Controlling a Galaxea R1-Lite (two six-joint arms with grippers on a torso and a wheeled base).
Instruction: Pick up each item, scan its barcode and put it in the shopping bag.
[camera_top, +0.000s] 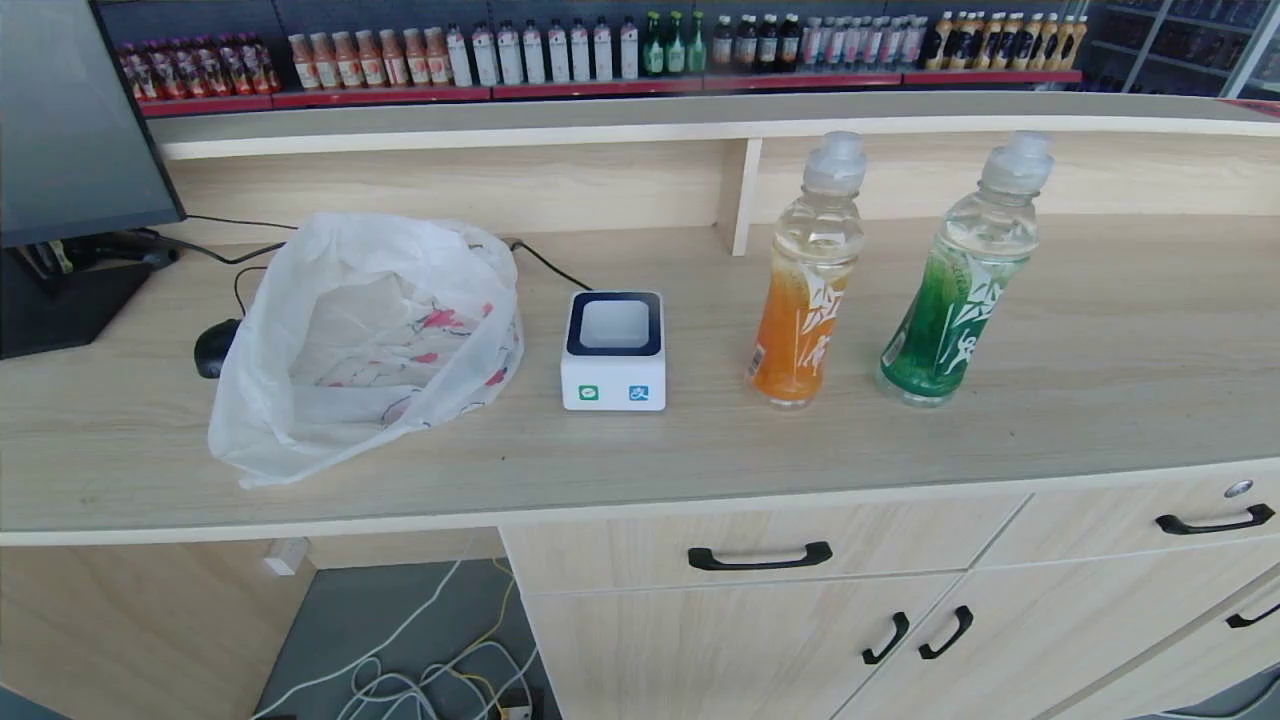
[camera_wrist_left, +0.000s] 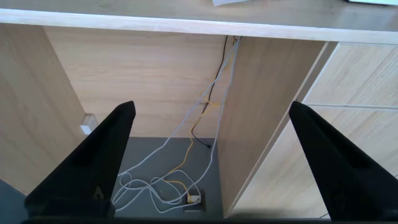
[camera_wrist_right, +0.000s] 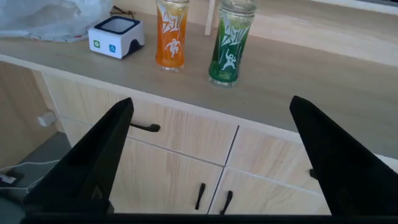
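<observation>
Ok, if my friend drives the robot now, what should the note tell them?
Left gripper: jaws open, empty, above counter height, in front of the counter.
Right gripper: jaws open, empty, facing the drawers.
Orange bottle and green bottle stand upright on the counter, right of the scanner. The shopping bag lies open on the scanner's left.
Done: nothing bagged that I can see.
Left: pick up, scan and bag both bottles.
</observation>
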